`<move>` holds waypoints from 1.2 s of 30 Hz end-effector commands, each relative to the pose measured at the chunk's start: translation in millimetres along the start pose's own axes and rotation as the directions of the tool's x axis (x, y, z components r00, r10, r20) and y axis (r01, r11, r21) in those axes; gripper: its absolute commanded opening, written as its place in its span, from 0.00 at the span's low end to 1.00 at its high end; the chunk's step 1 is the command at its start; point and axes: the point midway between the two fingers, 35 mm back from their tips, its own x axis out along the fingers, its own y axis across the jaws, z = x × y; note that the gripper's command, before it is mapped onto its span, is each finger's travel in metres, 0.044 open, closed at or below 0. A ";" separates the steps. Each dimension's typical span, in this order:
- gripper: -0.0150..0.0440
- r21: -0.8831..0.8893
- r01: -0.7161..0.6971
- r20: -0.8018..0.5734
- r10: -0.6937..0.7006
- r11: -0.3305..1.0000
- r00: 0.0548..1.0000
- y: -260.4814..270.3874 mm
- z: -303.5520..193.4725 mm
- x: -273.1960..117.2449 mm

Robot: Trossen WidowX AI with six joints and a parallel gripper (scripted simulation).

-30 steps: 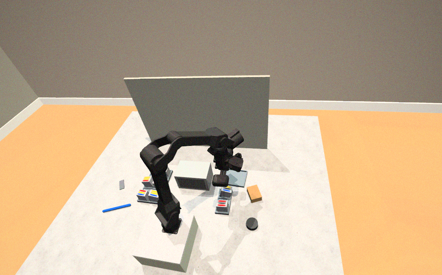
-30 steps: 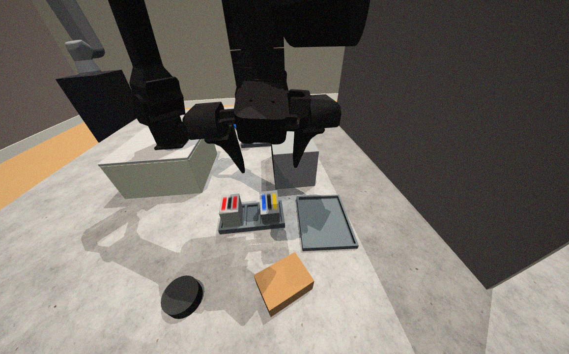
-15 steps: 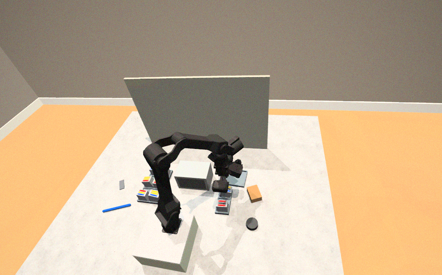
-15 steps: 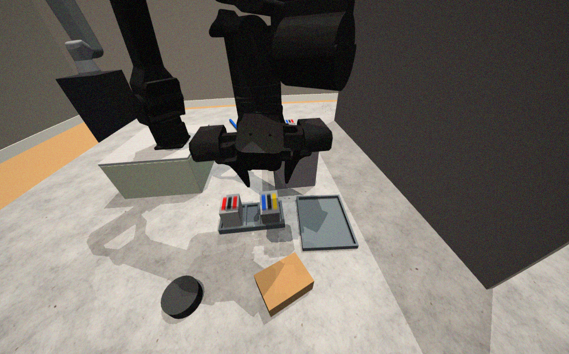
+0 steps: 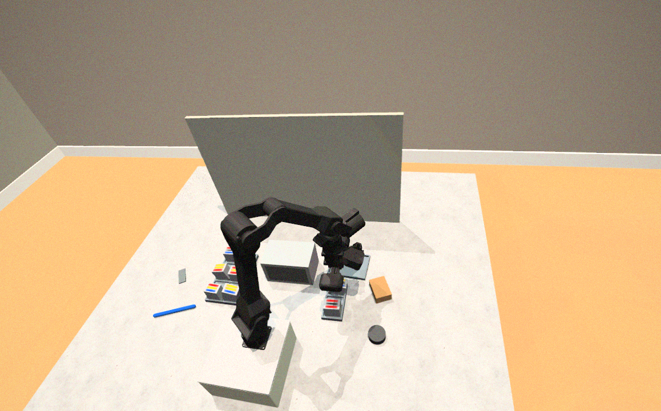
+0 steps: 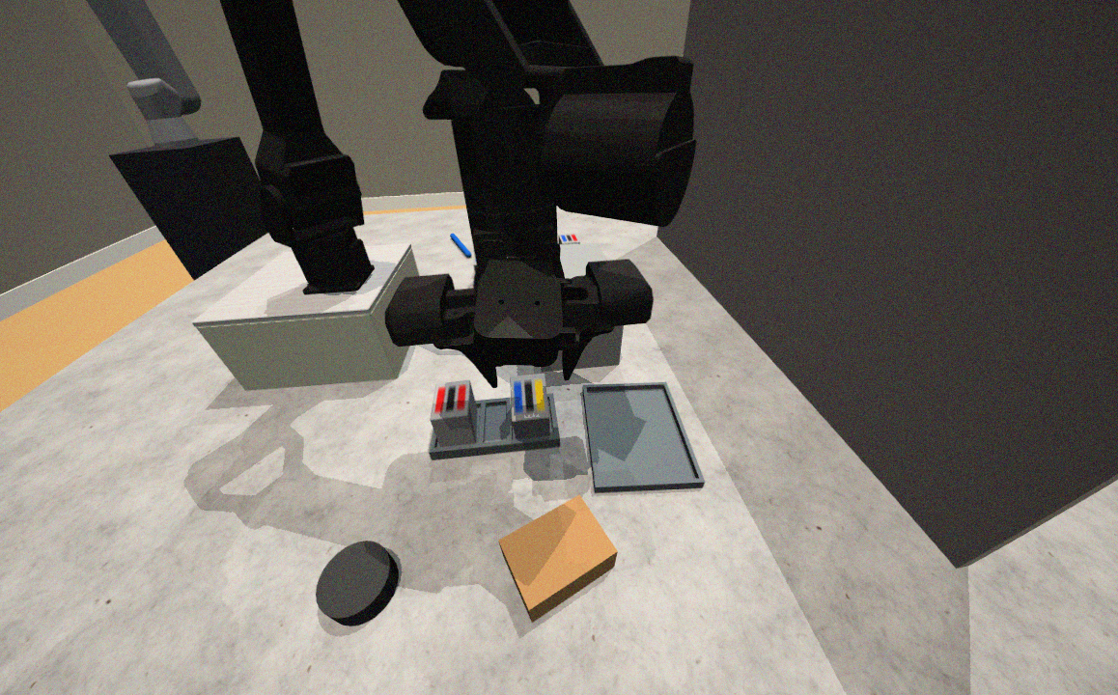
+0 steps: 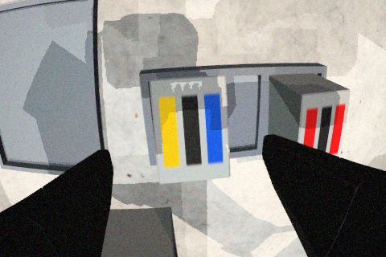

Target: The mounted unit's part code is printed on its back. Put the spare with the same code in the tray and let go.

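The mounted unit (image 5: 287, 254) (image 7: 137, 233) is a grey box; its back and code do not show. A spare striped yellow, black and blue (image 6: 528, 397) (image 7: 191, 128) stands in one end slot of the small rack (image 5: 331, 318) (image 6: 496, 449) (image 7: 245, 120). A spare with red, black and red stripes (image 5: 331, 308) (image 6: 452, 414) (image 7: 326, 124) stands at the other end; the middle slot is empty. My gripper (image 6: 530, 380) (image 7: 188, 154) is open and empty, pointing down just above the yellow-black-blue spare, fingertips towards its two sides. The tray (image 5: 358, 269) (image 6: 657, 458) (image 7: 24, 68) is empty beside the rack.
Several other striped spares (image 5: 213, 292) stand in racks left of the mounted unit. An orange block (image 5: 379, 289) (image 6: 559, 553) and a black disc (image 5: 377, 334) (image 6: 357, 583) lie near the small rack. A tall grey panel (image 5: 312, 168) (image 6: 891, 259) stands behind. A blue rod (image 5: 174, 310) lies left.
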 end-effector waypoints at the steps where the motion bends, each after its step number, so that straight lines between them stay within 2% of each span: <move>1: 0.76 0.003 0.011 -0.009 -0.011 1.000 1.000 -2.2 -2.1 10.1; 36: 0.76 0.003 0.012 -0.010 -0.012 1.000 1.000 -5.4 -4.7 58.5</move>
